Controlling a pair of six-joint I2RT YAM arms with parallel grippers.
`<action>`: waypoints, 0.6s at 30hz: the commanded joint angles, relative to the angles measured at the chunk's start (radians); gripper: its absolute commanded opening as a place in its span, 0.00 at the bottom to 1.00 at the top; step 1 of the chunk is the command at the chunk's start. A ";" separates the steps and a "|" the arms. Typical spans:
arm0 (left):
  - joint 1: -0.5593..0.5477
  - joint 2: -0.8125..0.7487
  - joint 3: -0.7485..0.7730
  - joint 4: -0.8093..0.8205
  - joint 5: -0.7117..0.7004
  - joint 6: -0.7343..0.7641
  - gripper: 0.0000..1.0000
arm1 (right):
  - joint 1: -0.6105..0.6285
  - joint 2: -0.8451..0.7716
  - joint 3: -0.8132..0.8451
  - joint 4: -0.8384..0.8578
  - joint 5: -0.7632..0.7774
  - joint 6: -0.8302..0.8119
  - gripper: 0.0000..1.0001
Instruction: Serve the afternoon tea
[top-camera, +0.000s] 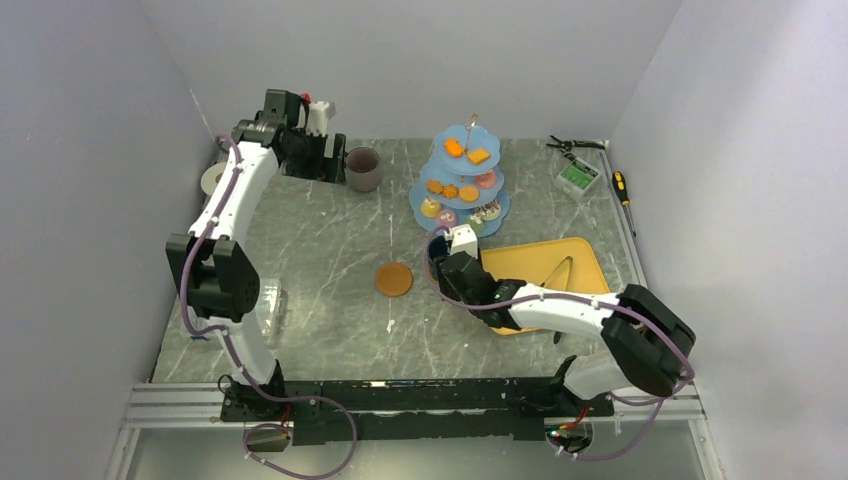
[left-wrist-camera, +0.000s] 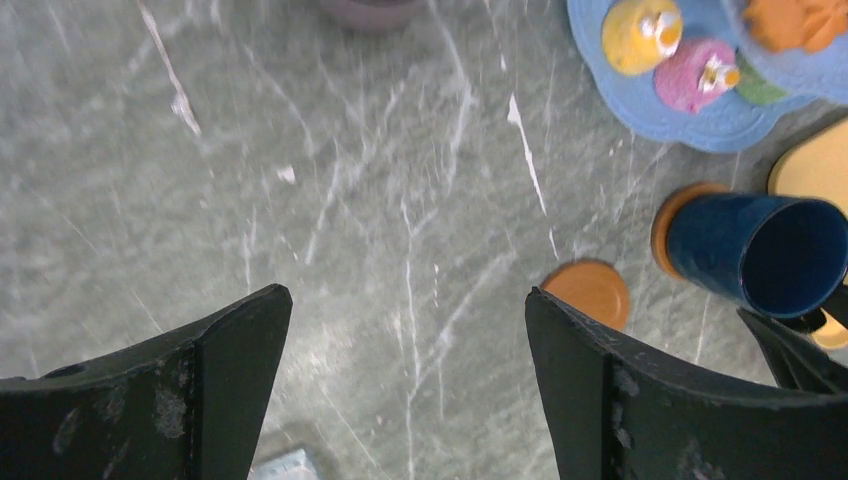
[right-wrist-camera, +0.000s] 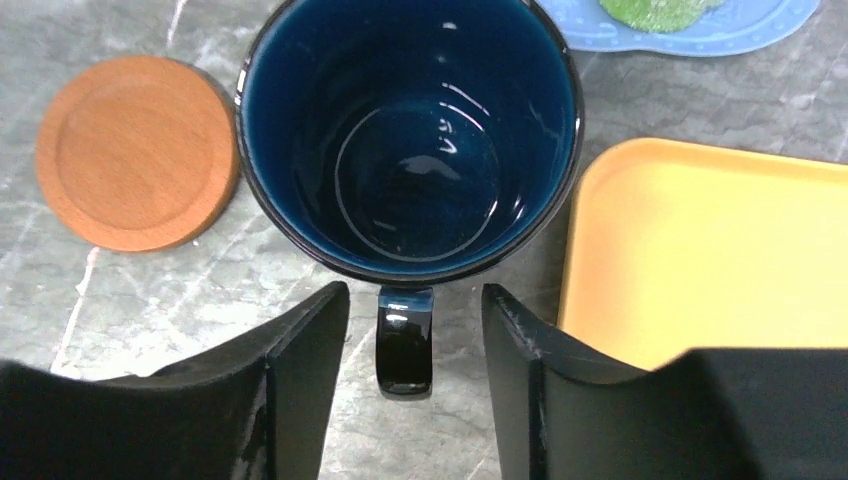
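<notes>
Seen from above, the left tool (top-camera: 328, 160) is hovering at upper left beside the mauve mug (top-camera: 363, 168). The light-blue stand (top-camera: 418, 197), carrying cakes and biscuits, is standing at upper centre. The right tool (top-camera: 440, 262) is sitting just below it, with a coaster (top-camera: 394, 279) lying to its left.

In the left wrist view, the fingers are gaping wide over bare bench (left-wrist-camera: 400, 150), gripping nothing. The dark-blue mug (left-wrist-camera: 745, 250) is showing at right.

In the right wrist view, the fingers are standing partly apart, straddling the mug's handle (right-wrist-camera: 405, 345) without touching it.
</notes>
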 joint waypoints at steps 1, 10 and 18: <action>0.004 0.100 0.172 0.006 0.035 0.104 0.93 | 0.011 -0.089 0.006 -0.004 0.025 0.013 0.60; 0.002 0.461 0.582 -0.036 0.094 0.382 0.93 | 0.045 -0.252 0.015 -0.067 0.043 0.093 0.74; -0.011 0.596 0.670 0.133 0.057 0.444 0.94 | 0.108 -0.293 0.055 -0.140 0.074 0.130 0.73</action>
